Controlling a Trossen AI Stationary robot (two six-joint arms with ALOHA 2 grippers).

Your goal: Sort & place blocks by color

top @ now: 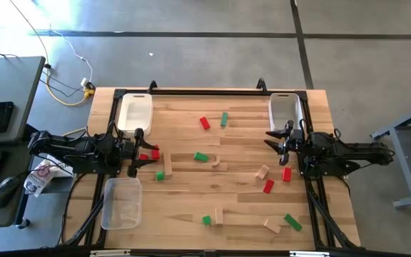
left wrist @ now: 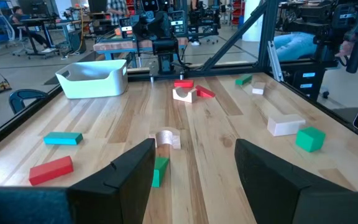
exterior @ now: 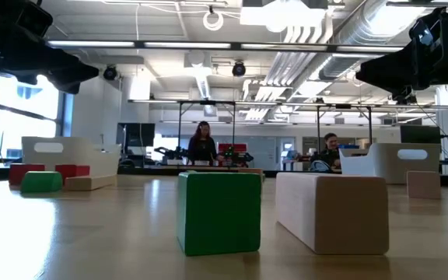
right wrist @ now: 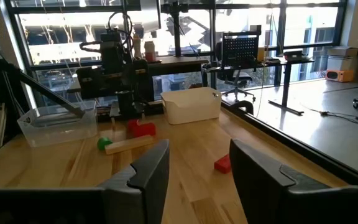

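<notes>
Both arms are waiting at the sides of the pale wooden counter (top: 212, 207), nothing sorted yet by my reckoning. The left end effector (top: 143, 152) is standing open and empty beside a small red block (top: 154, 153); the right end effector (top: 278, 138) is open and empty too. Red, green and plain wooden blocks (top: 262, 171) are lying scattered mid-counter, leaving open room between them. Next comes lowering onto one.

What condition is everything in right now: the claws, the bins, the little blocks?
Left gripper: open, empty, above table.
Right gripper: open, empty.
White plastic trays: empty as far as visible.
Clear plastic tray: empty.
Red, green and plain wood blocks: scattered on table, unsorted.
</notes>
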